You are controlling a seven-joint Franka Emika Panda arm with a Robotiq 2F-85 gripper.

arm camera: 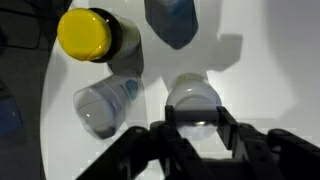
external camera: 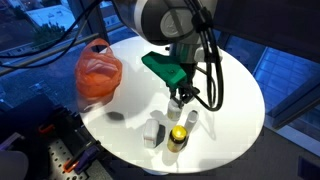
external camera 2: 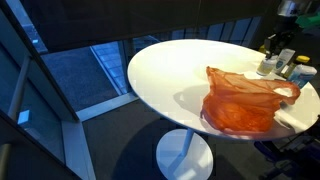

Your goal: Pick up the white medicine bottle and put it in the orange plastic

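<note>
The white medicine bottle (arm camera: 195,98) stands between my gripper's (arm camera: 197,128) two black fingers, which press on both its sides; it looks held just above the table. In an exterior view the gripper (external camera: 180,98) hangs over the group of bottles near the table's front edge. The orange plastic bag (external camera: 99,72) lies open at the table's far side from the bottles, also seen in the other exterior view (external camera 2: 245,100). The gripper (external camera 2: 283,45) is well apart from the bag.
A dark bottle with a yellow cap (arm camera: 86,34), (external camera: 177,138), a clear-white bottle (arm camera: 105,105) and a grey-blue container (arm camera: 170,20) stand close round the gripper. The round white table (external camera: 230,95) has a near edge just past the bottles. Dark cables hang from the arm.
</note>
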